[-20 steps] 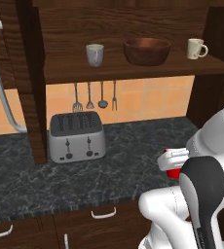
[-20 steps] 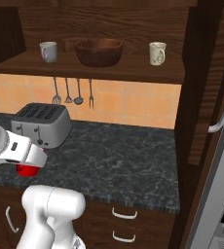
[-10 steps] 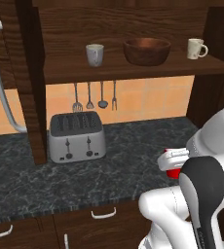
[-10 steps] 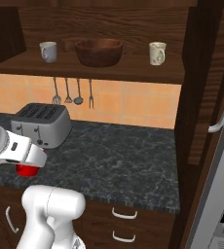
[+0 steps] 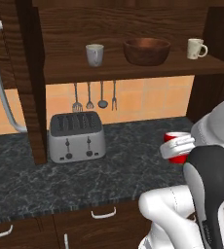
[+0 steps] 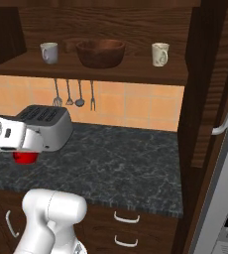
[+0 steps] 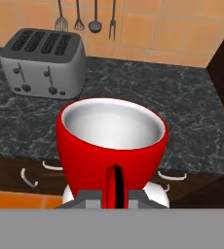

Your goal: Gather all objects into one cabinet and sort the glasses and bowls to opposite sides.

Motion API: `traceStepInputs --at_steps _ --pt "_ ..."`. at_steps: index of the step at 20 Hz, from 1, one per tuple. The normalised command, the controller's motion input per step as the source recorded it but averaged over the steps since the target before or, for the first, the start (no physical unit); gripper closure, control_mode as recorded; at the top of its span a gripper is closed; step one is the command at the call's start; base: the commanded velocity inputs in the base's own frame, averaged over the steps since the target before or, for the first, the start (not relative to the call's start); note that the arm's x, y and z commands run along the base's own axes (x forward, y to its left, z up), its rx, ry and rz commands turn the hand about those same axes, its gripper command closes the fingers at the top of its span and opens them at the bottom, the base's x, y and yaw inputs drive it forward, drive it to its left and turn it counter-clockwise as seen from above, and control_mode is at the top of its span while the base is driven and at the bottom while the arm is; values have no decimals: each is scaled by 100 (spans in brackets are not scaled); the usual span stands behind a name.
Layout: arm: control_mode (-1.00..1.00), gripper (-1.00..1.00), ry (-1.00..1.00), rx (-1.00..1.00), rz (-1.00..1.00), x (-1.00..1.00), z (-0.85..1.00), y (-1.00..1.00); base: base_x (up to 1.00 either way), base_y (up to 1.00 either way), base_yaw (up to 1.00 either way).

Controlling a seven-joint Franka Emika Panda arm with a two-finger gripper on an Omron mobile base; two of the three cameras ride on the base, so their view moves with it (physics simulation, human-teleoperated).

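Gripper (image 7: pixel 115 194) clamped narrow on handle of red cup (image 7: pixel 112 141), cup upright, held above front edge of counter (image 5: pixel 84 170), to the right of toaster (image 5: pixel 76 136). Change vs 1 s and 0.5 s ago: arm, cup higher. Cabinet shelf (image 5: pixel 133 68): grey cup (image 5: pixel 95 54), wooden bowl (image 5: pixel 146 50), cream mug (image 5: pixel 196 48), left to right, unmoved.

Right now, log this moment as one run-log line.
gripper: shut on red cup | cup: above counter | shelf: grey cup, bowl, cream mug
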Motion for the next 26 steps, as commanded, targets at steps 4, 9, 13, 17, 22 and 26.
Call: traceStepInputs --at_steps 4,9,13,17,22,26 --pt "-100 100 -7 -8 11 1 60 0 0 0 0" --pt "-100 100 -15 -2 14 3 48 1 0 0 0" --pt "-100 100 -30 -7 17 10 7 4 0 0 0" --pt "-100 100 -41 -15 14 19 1 12 0 0 0" --pt "-100 100 -31 -10 9 25 24 14 0 0 0" --pt "-100 100 -5 3 2 8 72 5 0 0 0"
